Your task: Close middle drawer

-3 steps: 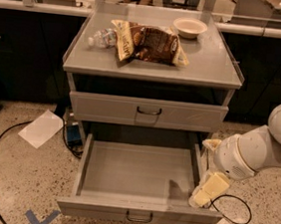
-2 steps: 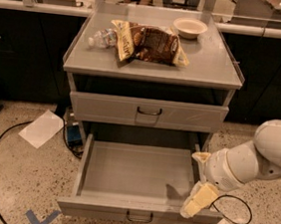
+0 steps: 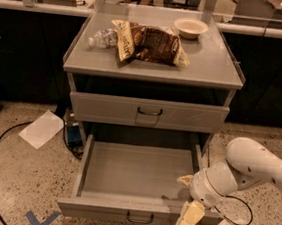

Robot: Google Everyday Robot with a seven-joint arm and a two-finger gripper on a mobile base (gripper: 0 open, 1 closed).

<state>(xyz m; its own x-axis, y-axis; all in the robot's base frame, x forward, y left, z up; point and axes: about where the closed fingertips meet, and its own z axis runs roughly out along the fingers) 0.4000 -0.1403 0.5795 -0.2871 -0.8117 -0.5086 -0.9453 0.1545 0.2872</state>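
Looking down at the cabinet, you'll find the middle drawer (image 3: 135,169) pulled well out below the closed top drawer (image 3: 106,108), its dark wire handle (image 3: 140,218) centred on the front. Your gripper (image 3: 181,207) sits at that drawer's front right corner with its cream fingers (image 3: 190,220) spread apart and gripping nothing (one tip points over the tray, the longer one hangs before the front panel). On the cabinet top (image 3: 206,66) lie a brown chip bag (image 3: 151,42), a plastic bottle (image 3: 101,37) and a pale bowl (image 3: 190,26).
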